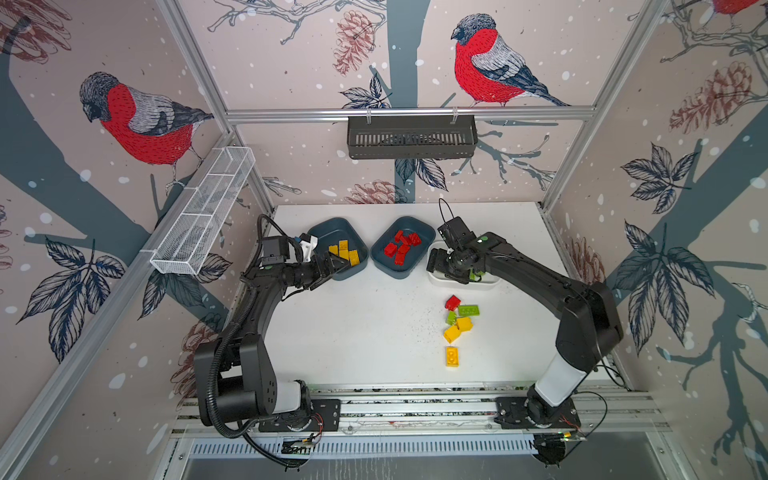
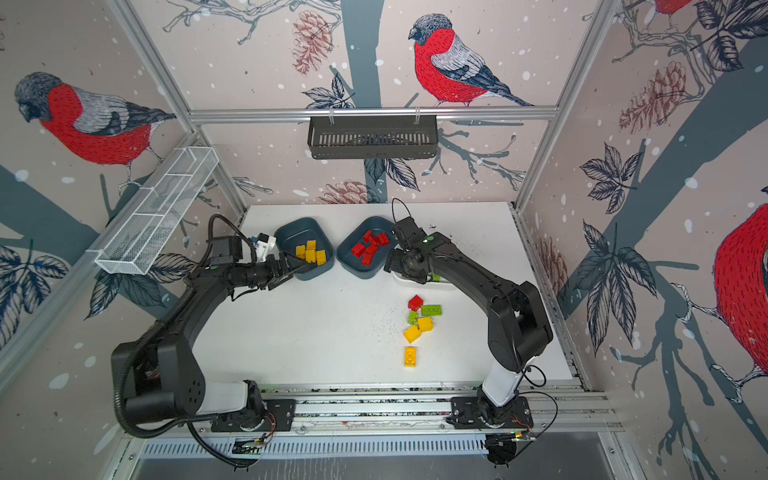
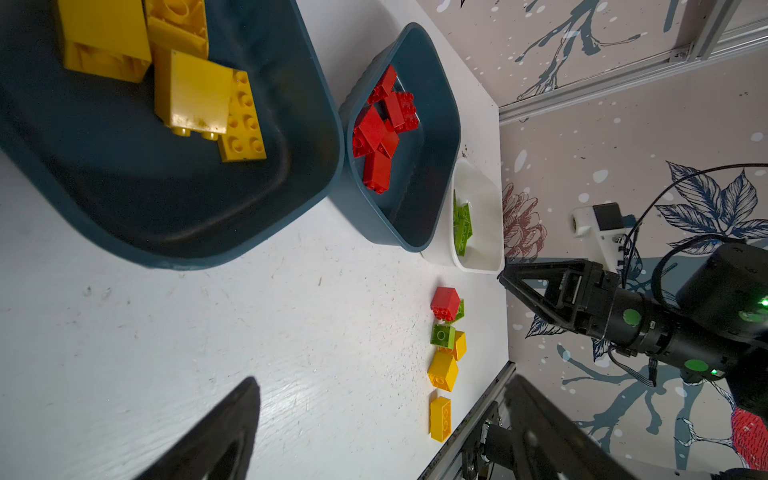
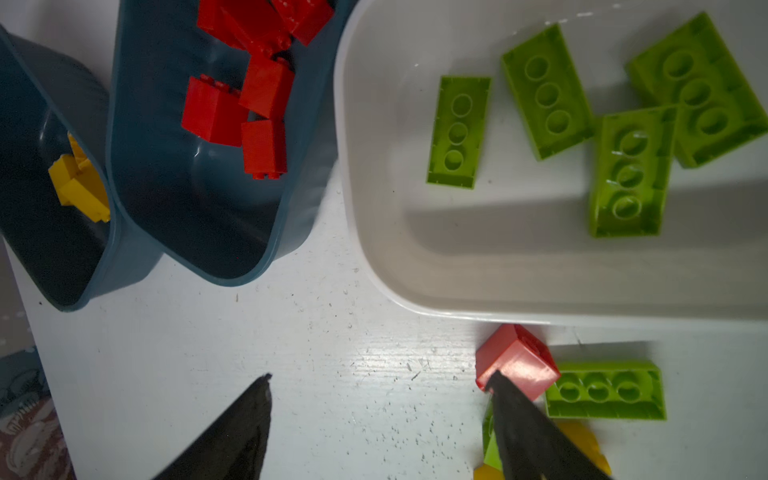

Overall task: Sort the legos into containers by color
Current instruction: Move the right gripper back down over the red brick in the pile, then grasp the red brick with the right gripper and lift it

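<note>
**Above the white tub (image 1: 492,283): right gripper (image 4: 378,376) spread wide and empty**

Above the white tub my right gripper hangs with its jaws well apart and nothing between them. Inside that tub I count four lime green legos (image 4: 631,174). All are oblong and lie hollow side up, and two of them touch.

Just beside the white tub, on its left in both top views, sits the nearer teal tub (image 1: 399,272), which holds the red legos (image 1: 401,247). I cannot tell whether the two rims touch. Beyond it, farther from the white tub, is the farther teal tub (image 1: 332,226) with the yellow legos (image 1: 344,251).

My left gripper (image 3: 382,380) hovers at the farther teal tub's near rim, well apart from the white tub. Its jaws are open too and carry nothing.

On the table (image 1: 365,332), on the side of the white tub that faces the arm bases, I see six loose pieces:
- A red square lego (image 1: 452,302) lies closest to the white tub.
- A lime oblong lego (image 1: 468,310) lies against the red one.
- A small lime lego (image 1: 451,318) and two yellow square legos (image 1: 464,324) are bunched together just past those.
- A yellow oblong lego (image 1: 452,356) lies farthest from the white tub, apart from the bunch.
</note>
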You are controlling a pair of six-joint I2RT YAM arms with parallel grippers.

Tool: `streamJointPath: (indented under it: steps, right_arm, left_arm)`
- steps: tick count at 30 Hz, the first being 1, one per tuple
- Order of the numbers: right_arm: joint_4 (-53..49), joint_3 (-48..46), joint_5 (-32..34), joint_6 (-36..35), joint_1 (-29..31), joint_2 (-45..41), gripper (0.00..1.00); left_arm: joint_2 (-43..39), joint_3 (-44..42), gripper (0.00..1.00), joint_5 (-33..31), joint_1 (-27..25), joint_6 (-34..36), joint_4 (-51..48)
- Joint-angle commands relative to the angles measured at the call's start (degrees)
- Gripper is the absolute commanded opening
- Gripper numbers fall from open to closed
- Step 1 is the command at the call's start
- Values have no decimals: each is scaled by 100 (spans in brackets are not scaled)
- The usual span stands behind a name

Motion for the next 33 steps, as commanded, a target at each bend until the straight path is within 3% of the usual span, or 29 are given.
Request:
streamJointPath:
  steps: [1, 7, 11, 33]
  right_arm:
    - [-316, -154, 179, 1050, -22, -8, 82]
    - [-344, -805, 246, 2082, -20, -185, 75]
    - [-46, -1162, 162, 2401, 16, -182, 70]
    - [177, -1253, 364, 2402, 46, 557, 46]
  left_arm:
    - [47, 121, 92, 119, -21, 206, -159]
    - [101, 166, 92, 95, -82, 211, -240]
    - [118, 193, 92, 20, -141, 243, -329]
    - [254, 333, 92, -149, -219, 371, -438]
